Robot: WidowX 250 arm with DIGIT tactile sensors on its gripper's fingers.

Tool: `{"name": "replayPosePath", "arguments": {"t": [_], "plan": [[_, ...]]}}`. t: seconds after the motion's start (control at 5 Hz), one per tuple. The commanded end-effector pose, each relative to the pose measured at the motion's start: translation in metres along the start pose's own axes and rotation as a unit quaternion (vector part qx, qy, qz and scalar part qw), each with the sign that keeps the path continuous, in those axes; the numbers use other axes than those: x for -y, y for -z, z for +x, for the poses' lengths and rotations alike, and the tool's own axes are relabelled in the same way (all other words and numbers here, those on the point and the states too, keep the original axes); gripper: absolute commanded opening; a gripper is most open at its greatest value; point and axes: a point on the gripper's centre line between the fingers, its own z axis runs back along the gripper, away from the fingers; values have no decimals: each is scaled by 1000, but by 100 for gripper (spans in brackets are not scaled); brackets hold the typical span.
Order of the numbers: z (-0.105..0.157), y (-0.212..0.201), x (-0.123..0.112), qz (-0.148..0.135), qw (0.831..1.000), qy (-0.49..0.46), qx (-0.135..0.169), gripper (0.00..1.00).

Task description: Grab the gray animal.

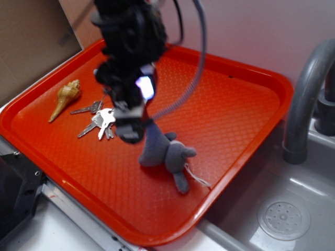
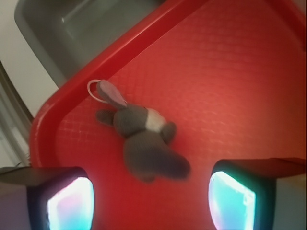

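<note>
Your red tray [image 1: 235,104] sits beside the gray sink [image 1: 293,209]. The gripper [image 2: 151,199] hangs over the tray's near part with its fingers [image 2: 72,203] spread wide, holding nothing. The gray animal [image 1: 165,151] lies flat on the tray just ahead of and between them, near the tray's sink-side rim, its white string [image 2: 93,91] trailing. Nothing is grabbed yet; you likely still have to descend, close and lift. Keys [image 1: 102,121] and a shell [image 1: 65,98] lie apart.

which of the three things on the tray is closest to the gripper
The gray animal: it lies just below the open gripper and between its fingers in the wrist view. The keys and the seashell lie farther left.
</note>
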Motion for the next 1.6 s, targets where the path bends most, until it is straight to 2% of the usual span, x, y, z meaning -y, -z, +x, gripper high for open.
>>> {"name": "replayPosePath", "arguments": {"t": [0.0,0.4,0.6,0.8,1.0,1.2,1.4], "plan": [[9,24,18,8,999,45,-18,100],[0,56,19,45,995,38,-81,100],[-2,71,23,52,992,35,-109,100],[-2,77,27,55,991,31,-120,77],[-5,60,25,58,993,0,-100,0],[-14,25,1,52,991,-98,-75,0],[-30,-24,-26,72,972,-216,-53,0]]}}
